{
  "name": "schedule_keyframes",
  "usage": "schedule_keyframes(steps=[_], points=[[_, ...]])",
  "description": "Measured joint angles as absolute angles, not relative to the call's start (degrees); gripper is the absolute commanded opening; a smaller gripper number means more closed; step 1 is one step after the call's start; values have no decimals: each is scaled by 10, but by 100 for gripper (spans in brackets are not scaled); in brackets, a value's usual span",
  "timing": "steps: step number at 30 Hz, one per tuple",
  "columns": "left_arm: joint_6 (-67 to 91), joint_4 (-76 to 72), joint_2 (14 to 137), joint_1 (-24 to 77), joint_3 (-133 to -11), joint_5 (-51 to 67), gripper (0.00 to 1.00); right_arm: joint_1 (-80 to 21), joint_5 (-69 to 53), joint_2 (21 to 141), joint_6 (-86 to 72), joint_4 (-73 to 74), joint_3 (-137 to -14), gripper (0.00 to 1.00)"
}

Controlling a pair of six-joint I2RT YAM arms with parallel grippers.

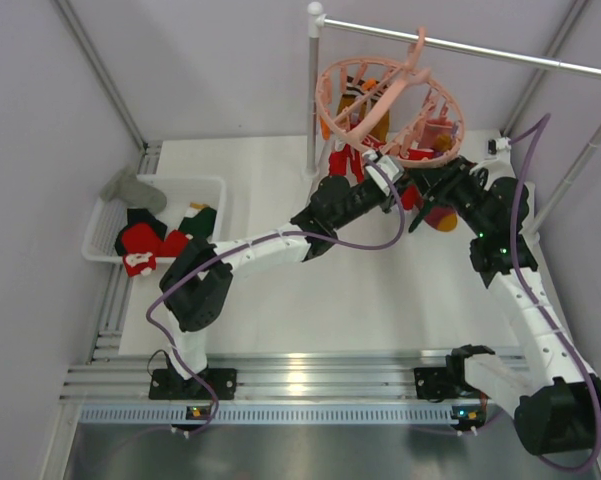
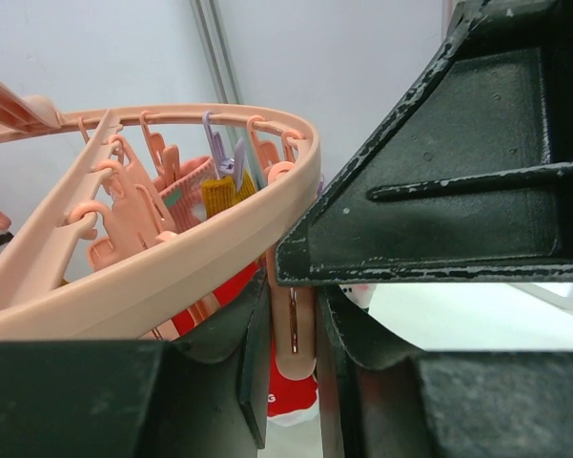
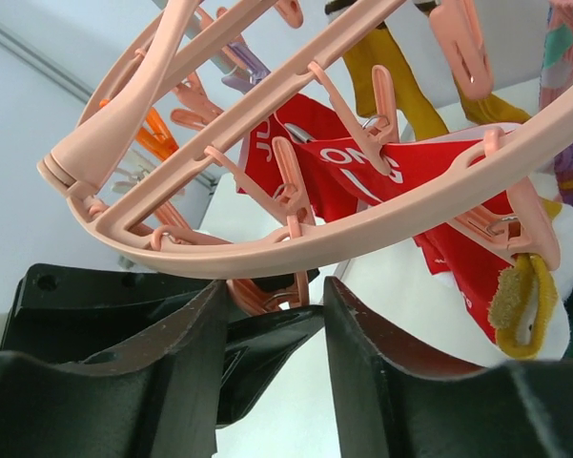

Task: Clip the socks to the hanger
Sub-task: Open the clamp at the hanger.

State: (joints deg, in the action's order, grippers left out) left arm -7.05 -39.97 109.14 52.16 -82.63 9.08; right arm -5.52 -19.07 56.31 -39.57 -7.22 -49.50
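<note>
The salmon-pink hanger (image 1: 390,100) hangs from the rail at the back right. Red socks (image 1: 345,160) and a mustard-and-maroon sock (image 1: 440,215) hang from its clips. My left gripper (image 1: 383,166) is at the ring's near lower edge. In the left wrist view it (image 2: 293,382) is shut on a pink clip (image 2: 293,324) under the ring (image 2: 172,258), with a red sock (image 2: 291,401) below. My right gripper (image 1: 425,190) is just right of it, under the ring. In the right wrist view it (image 3: 272,315) is open and empty below the ring (image 3: 362,229), near red socks (image 3: 362,172).
A white mesh basket (image 1: 215,185) at the far left holds red-and-white (image 1: 138,245), dark green (image 1: 195,222) and grey (image 1: 140,190) socks. The grey rail (image 1: 500,50) and its pole (image 1: 312,90) stand behind the hanger. Frame posts rise at the back corners.
</note>
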Motion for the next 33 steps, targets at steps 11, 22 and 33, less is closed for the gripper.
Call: schedule_keyframes(steps=[11, 22, 33], points=[[-70, -398, 1091, 526, -830, 90, 12, -59, -183, 565, -381, -73, -495, 28], [-58, -342, 1078, 531, -829, 101, 57, -58, -162, 570, -373, -73, -495, 0], [63, -91, 875, 415, -799, 250, 70, -56, -166, 570, -365, -77, -495, 0]])
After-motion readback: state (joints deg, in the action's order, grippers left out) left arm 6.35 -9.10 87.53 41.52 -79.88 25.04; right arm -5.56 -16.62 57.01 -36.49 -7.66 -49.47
